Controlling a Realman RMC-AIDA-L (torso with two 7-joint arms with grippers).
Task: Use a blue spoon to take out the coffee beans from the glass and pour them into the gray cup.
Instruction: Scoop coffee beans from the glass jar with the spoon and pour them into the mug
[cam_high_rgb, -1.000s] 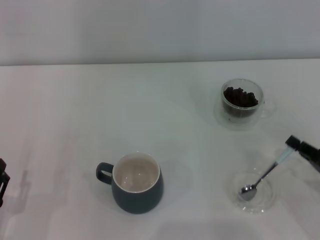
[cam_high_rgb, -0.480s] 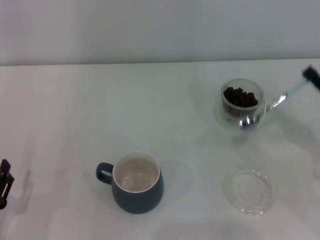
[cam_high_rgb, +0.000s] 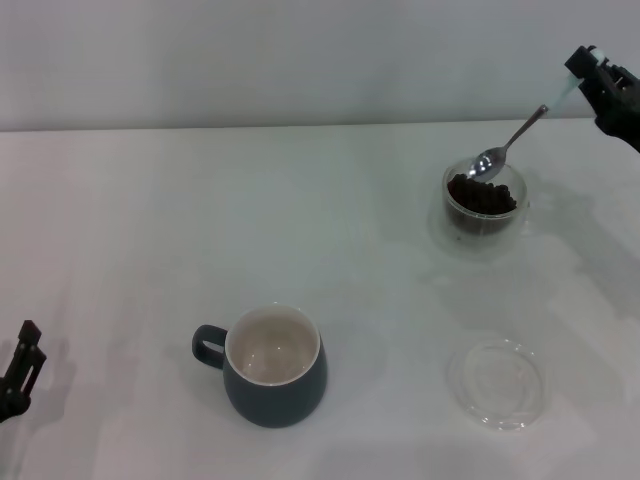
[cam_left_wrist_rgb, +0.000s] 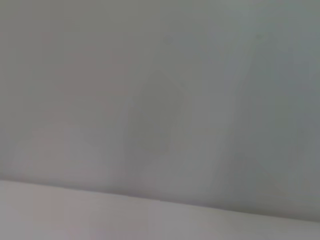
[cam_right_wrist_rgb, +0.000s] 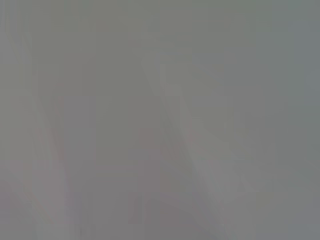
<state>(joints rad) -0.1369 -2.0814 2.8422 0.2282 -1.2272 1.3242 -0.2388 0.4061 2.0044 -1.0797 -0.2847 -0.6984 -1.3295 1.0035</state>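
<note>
The blue spoon (cam_high_rgb: 515, 135) is held by its pale handle in the right gripper (cam_high_rgb: 580, 72), closed on it at the far right edge of the head view. The spoon is tilted, its metal bowl just above the coffee beans (cam_high_rgb: 481, 194) in the glass (cam_high_rgb: 484, 208). The gray cup (cam_high_rgb: 273, 366) is seen near the front of the white worktop (cam_high_rgb: 150, 230), well apart from the glass. A flat clear dish (cam_high_rgb: 497, 383) lies to its right. The left gripper (cam_high_rgb: 20, 372) is parked at the lower left edge; its opening cannot be told. No writing or brand is readable.
</note>
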